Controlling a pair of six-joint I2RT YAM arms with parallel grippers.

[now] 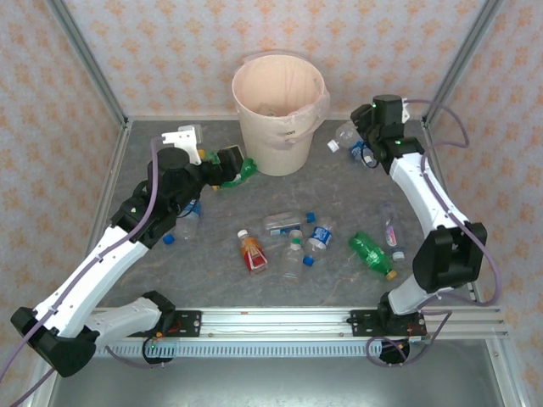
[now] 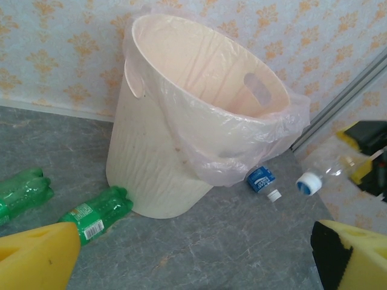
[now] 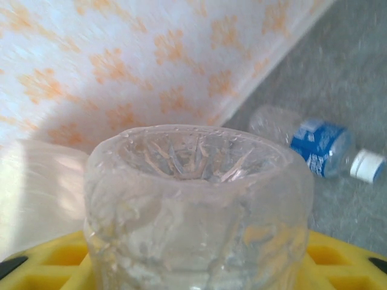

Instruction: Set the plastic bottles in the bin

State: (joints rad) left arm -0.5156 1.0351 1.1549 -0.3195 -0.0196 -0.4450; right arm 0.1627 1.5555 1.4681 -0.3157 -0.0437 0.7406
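The cream bin (image 1: 280, 110) with its pinkish liner stands at the back centre. My right gripper (image 1: 356, 140) is shut on a clear bottle (image 1: 343, 136) right of the bin; its ribbed base (image 3: 199, 199) sits between the yellow pads (image 3: 48, 260). A blue-labelled bottle (image 1: 365, 155) lies just beneath it. My left gripper (image 1: 231, 167) hangs open left of the bin, above bare table (image 2: 199, 241), with a green bottle (image 2: 97, 214) beside its left pad (image 2: 36, 257). A second green bottle (image 2: 21, 190) lies further left.
Loose bottles lie mid-table: a red-orange one (image 1: 252, 253), clear ones (image 1: 282, 223) (image 1: 294, 257), a blue-labelled one (image 1: 321, 236), a green one (image 1: 372, 253) and a pink-labelled one (image 1: 390, 229). Another bottle (image 1: 188, 222) lies under my left arm. Walls close in the back and sides.
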